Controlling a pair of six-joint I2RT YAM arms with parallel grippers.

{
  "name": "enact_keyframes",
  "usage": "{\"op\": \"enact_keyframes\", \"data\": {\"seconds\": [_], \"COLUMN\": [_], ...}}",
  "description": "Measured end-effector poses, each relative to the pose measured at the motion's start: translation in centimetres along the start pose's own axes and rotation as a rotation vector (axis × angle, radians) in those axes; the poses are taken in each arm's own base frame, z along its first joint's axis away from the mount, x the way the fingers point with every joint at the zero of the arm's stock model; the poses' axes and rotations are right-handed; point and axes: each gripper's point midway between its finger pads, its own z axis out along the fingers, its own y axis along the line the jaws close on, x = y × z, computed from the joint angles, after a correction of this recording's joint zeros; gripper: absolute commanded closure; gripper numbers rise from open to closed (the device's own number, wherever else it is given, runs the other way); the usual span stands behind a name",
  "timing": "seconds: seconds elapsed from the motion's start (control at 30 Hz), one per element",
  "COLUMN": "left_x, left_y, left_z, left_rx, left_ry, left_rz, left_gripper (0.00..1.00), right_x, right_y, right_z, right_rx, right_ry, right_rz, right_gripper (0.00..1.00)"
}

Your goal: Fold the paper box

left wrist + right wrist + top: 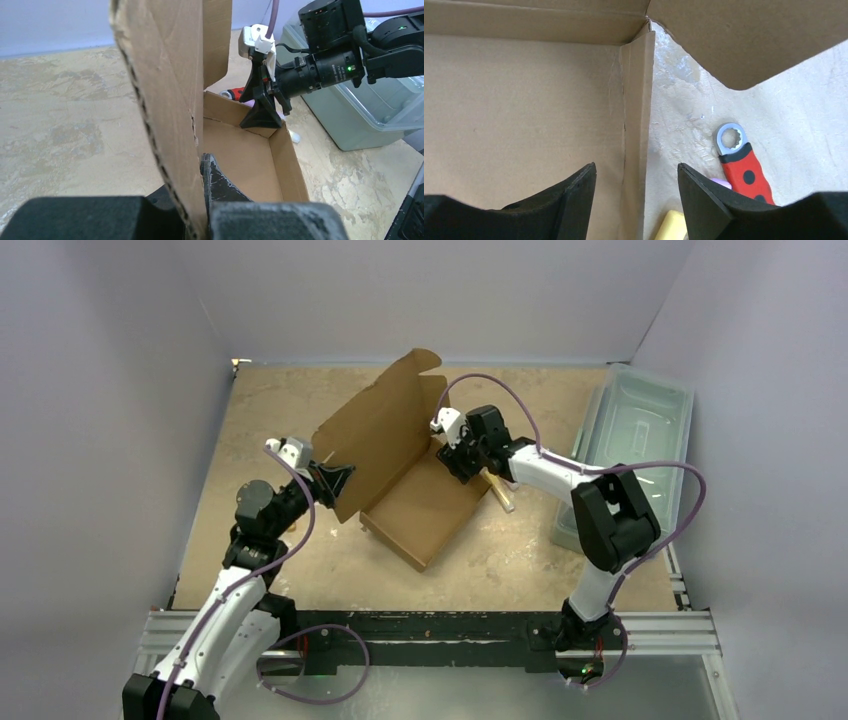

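Top view first. Seeing the paper box (420,508) dead centre of the frame on the tan surface (250,430), tray part lying flat, big lid flap (385,435) tilted up toward the upper left. Got the left end effector (335,480) clamped onto that flap's lower-left edge. Got the right end effector (462,455) parked at the tray's upper-right wall, just right of the flap. Also spotting a translucent plastic bin (640,430) along the right side of the frame, well apart from the box.

Left wrist view next. Mostly just corrugated flap edge running top to bottom through the middle-left, pinched tight, with one black finger (220,185) pressed on its right face near the bottom. Can't see all of the other finger, partly hidden behind the cardboard. Beyond that, tray interior in the lower middle, right end effector over the tray's far wall in the upper right, bin behind it.

Right wrist view last. Two black fingers (574,200) at the bottom, spread wide and gripping nothing, straddling the tray's upright side wall: one over the tray floor at left, one over bare surface at right. Lower right, outside the box: a wrench (744,167) with a red, black-dotted handle. Near it, a yellow object (671,226) at the bottom edge, too cropped to identify.
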Motion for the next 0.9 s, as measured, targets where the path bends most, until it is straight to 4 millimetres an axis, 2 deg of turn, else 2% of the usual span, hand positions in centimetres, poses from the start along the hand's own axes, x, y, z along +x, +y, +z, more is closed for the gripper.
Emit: {"op": "enact_keyframes", "data": {"seconds": [0.1,0.23,0.33,0.43,0.47,0.53,0.57,0.6,0.67,0.77,0.83,0.9], "left_x": [0.0,0.1,0.1,0.5,0.6,0.6,0.6,0.6,0.5,0.3,0.1,0.2], "left_y": [0.1,0.2,0.3,0.3,0.4,0.4,0.4,0.4,0.4,0.4,0.3,0.3], "left_z": [0.0,-0.1,-0.2,-0.2,-0.2,-0.2,-0.2,-0.2,-0.2,-0.2,-0.1,0.0], "left_rx": [-0.006,-0.014,-0.019,-0.022,-0.025,-0.025,-0.025,-0.025,-0.023,-0.02,-0.011,0.001], "left_ry": [0.001,0.002,0.003,0.02,0.024,0.023,0.023,0.022,0.018,0.01,0.005,0.007], "left_rz": [0.002,0.007,0.007,-0.001,-0.001,0.003,0.006,0.007,0.012,0.031,0.05,0.075], "left_gripper": [1.0,1.0,1.0,1.0,1.0,1.0,1.0,1.0,1.0,1.0,1.0,1.0], "right_x": [-0.2,1.0,2.0,2.5,2.4,2.4,2.3,2.4,2.7,2.3,1.1,-0.6], "right_y": [-0.2,-0.5,-0.6,-0.2,-0.2,0.0,0.0,0.2,0.4,0.4,-0.6,-2.1], "right_z": [-0.4,-0.4,0.2,0.6,0.6,0.6,0.6,0.5,0.1,-1.7,-4.3,-7.8], "right_rx": [-0.001,0.011,0.017,0.007,0.006,-0.007,-0.01,-0.023,-0.055,-0.103,-0.112,-0.096], "right_ry": [-0.004,0.04,0.073,0.084,0.083,0.077,0.075,0.076,0.081,0.059,0.001,-0.087], "right_rz": [-0.027,-0.048,-0.055,-0.038,-0.038,-0.033,-0.027,-0.026,-0.02,-0.019,-0.016,-0.03], "right_gripper": [0.46,0.64,1.0,1.0,0.85,0.47,0.32,0.22,0.11,0.06,0.04,0.01]}}
